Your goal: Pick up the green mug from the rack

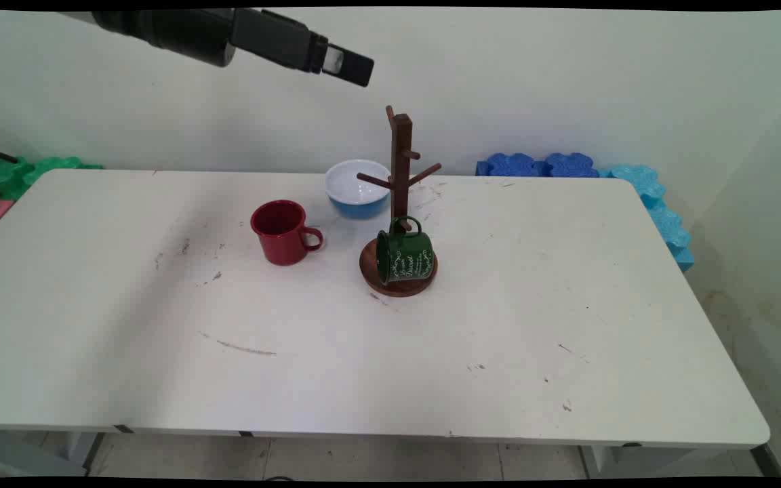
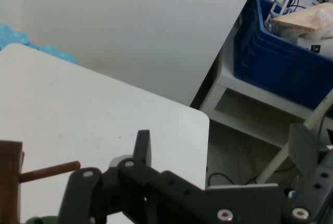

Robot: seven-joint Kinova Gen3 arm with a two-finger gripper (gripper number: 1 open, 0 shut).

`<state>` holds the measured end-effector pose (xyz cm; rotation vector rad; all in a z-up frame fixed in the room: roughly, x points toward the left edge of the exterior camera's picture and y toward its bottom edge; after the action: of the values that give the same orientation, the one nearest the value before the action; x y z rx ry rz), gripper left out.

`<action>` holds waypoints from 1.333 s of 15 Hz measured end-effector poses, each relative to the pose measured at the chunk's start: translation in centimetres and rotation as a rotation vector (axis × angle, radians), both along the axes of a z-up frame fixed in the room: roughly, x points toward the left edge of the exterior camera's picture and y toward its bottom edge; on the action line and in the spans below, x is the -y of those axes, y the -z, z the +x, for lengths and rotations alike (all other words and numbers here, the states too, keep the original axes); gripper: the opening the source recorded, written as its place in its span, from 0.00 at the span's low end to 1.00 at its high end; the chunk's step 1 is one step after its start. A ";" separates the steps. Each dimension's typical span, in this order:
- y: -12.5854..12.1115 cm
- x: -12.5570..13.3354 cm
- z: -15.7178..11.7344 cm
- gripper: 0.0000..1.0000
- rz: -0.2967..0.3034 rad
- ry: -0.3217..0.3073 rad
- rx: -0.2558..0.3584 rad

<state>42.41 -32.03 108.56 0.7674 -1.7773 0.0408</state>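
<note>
A robotics lab or test room: a bare white table [image 1: 363,352] against a plain wall, foam floor mats [image 1: 543,165] at its far edge, and a blue storage crate [image 2: 283,60] of hardware on a shelf nearby.

Red mug [image 1: 282,232], white-lettered green mug [image 1: 404,256], brown rack [image 1: 401,169].

The white lettering on the green mug [image 1: 403,255] is too small to read. The mug hides part of the wooden stand's base [image 1: 397,285]. In the hand view, the stand's post [image 2: 10,179] is cut off by the left edge.
</note>
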 end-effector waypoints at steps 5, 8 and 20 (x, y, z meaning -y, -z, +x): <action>1.4 -0.1 0.1 1.00 0.010 -0.013 0.013; 2.5 -0.2 0.2 1.00 0.017 -0.021 0.025; 8.6 -0.5 0.5 1.00 0.065 -0.072 0.083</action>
<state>42.94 -31.56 99.92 0.8885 -1.8367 0.0640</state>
